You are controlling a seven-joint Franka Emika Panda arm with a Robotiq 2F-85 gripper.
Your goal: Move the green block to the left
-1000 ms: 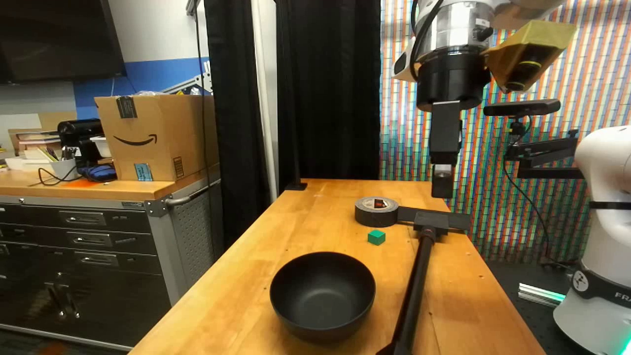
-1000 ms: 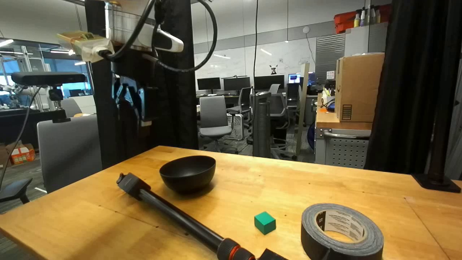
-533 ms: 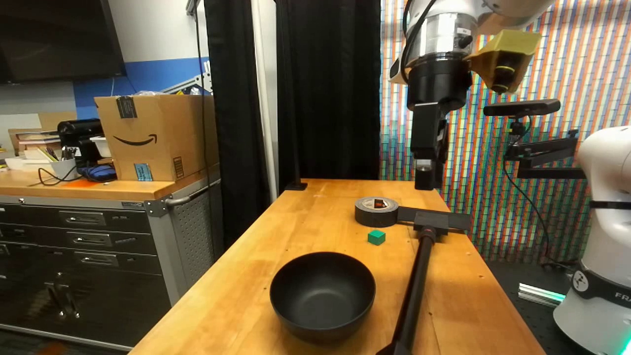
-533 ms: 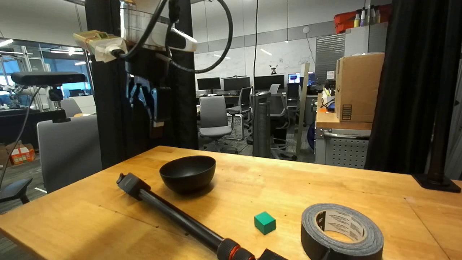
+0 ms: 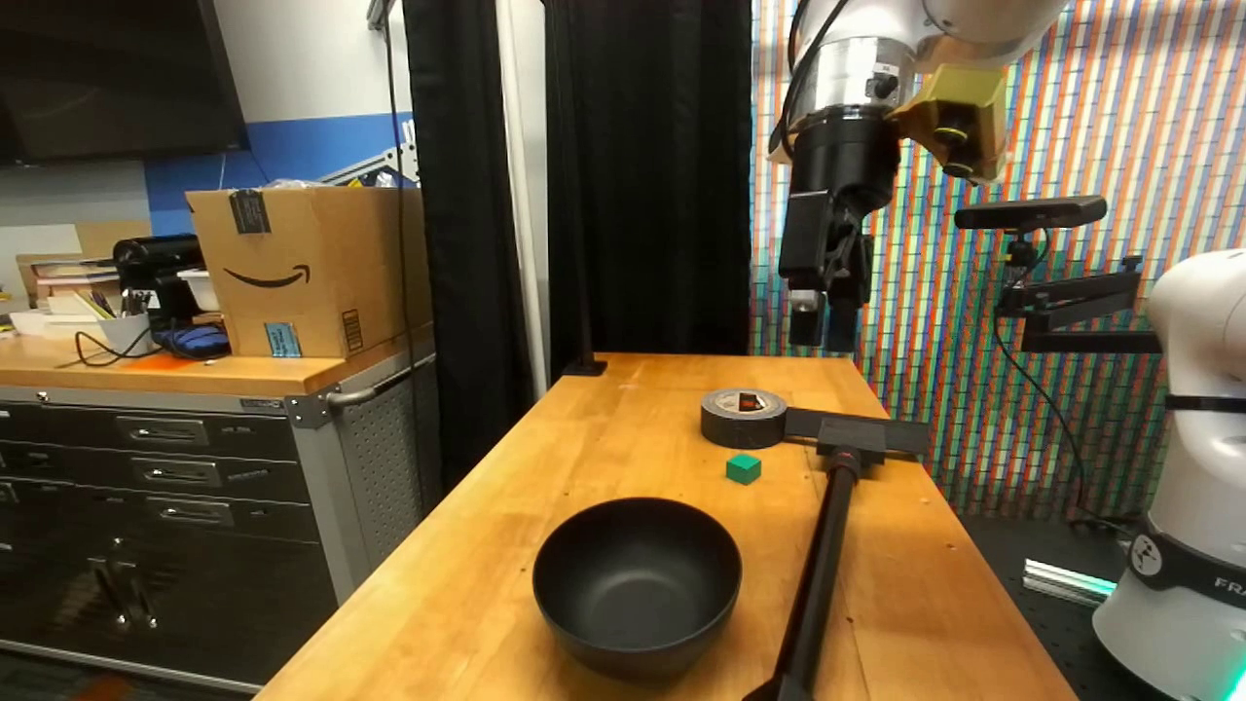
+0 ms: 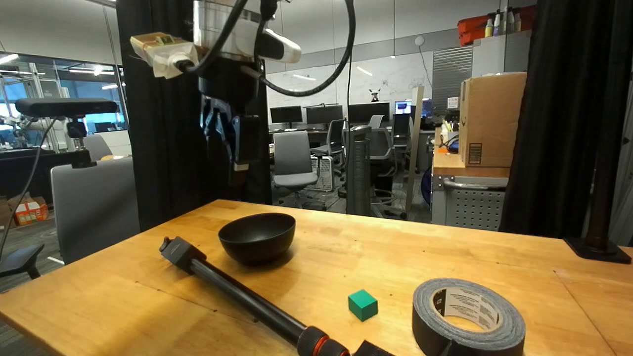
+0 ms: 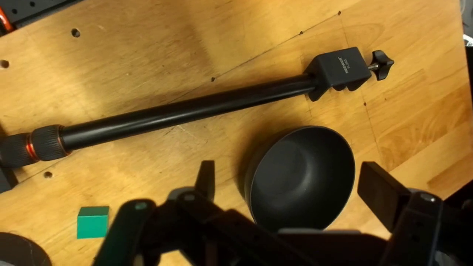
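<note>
The green block is a tiny bright green cube on the wooden table, seen in both exterior views (image 5: 744, 468) (image 6: 363, 305). In the wrist view the green block (image 7: 92, 222) lies at the lower left, outside the fingers. My gripper (image 5: 825, 326) hangs high above the table, well above the block and apart from it. It also shows in an exterior view (image 6: 227, 163), dark against the curtain. In the wrist view my gripper (image 7: 293, 181) has its fingers wide apart with nothing held. The black bowl far below shows between them.
The black bowl (image 5: 638, 574) stands on the table (image 6: 395, 247). A black pole with a clamp (image 7: 188, 110) lies along the table near the block. A roll of dark tape (image 6: 469, 316) sits beside the block. A black post base (image 6: 597, 250) stands at an edge.
The arm has swung sideways, leftward in an exterior view and rightward in an exterior view, and has turned so both fingers show. It stays high. The block, bowl, tape and pole have not moved.
</note>
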